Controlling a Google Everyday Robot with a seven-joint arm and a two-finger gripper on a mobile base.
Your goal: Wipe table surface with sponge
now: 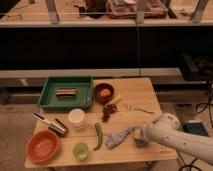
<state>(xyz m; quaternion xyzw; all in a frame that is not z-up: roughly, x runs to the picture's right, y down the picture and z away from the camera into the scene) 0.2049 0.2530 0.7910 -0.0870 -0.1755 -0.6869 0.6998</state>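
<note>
The table surface [142, 92] is a light wooden plank top. My gripper [137, 135] is low over its front right part, at the end of my white arm [172, 135], which reaches in from the right. A small blue-grey block with a yellowish edge, the sponge [138, 133], sits right at the gripper's tip, partly hidden by it. I cannot tell whether it is held or only touched. A crumpled pale blue-grey rag [116, 138] lies on the wood just left of the sponge and touches it.
A green tray [50, 97] holding a dark bar is at the back left. A dark bowl [104, 93] with an orange fruit, grapes [107, 113], a fork [137, 107], a white cup [76, 118], a green pepper [98, 135], a green cup [80, 150], an orange bowl [43, 146] and a metal can [56, 125] are spread over the table.
</note>
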